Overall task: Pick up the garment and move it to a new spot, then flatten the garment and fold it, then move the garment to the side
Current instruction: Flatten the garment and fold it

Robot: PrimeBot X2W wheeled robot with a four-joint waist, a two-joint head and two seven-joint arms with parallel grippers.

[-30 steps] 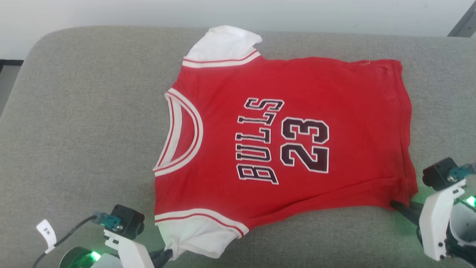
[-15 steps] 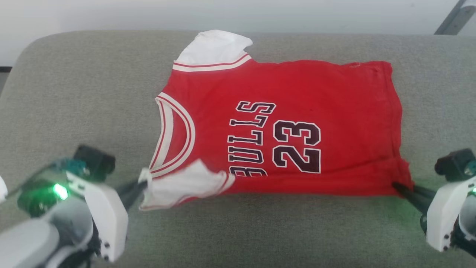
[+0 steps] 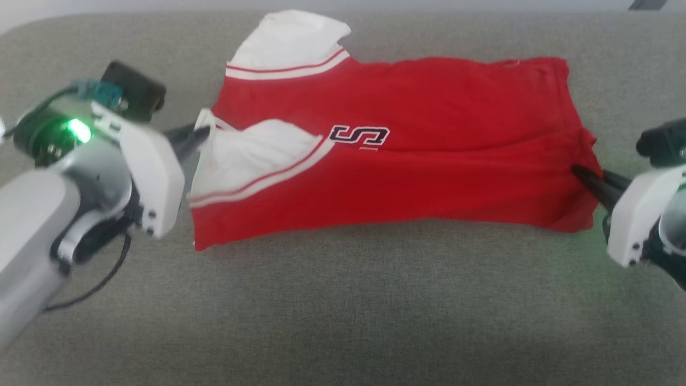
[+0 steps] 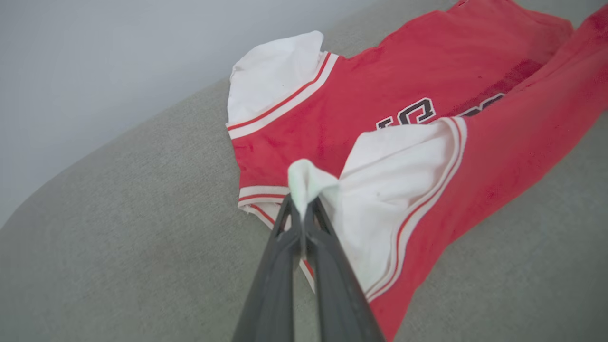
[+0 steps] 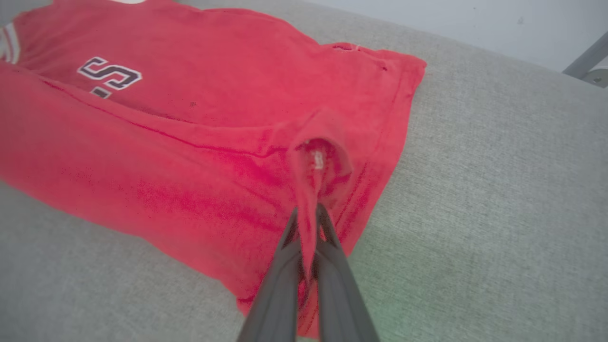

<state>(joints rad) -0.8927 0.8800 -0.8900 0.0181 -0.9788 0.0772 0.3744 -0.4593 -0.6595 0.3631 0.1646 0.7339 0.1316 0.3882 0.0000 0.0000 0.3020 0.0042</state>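
The garment (image 3: 429, 107), a red jersey with white sleeves, lies across the grey cushion with its near half folded over the far half. Only an "S" (image 3: 358, 135) of the dark lettering shows. My left gripper (image 3: 199, 132) is shut on the near white sleeve (image 4: 399, 175), held above the collar end. In the left wrist view the white cloth bunches between the left gripper's (image 4: 301, 209) tips. My right gripper (image 3: 580, 173) is shut on the red hem corner (image 5: 319, 164) at the right end, cloth pinched between the right gripper's (image 5: 308, 216) tips.
The grey cushion (image 3: 343, 311) runs wide in front of the garment and to both sides. A pale wall (image 4: 95, 57) stands behind its far edge. A metal frame leg (image 5: 586, 59) shows at the far right.
Both grippers carried the near edge of the garment up and away over the chest, covering most of the lettering. The head camera tilted, so the whole picture shifted.
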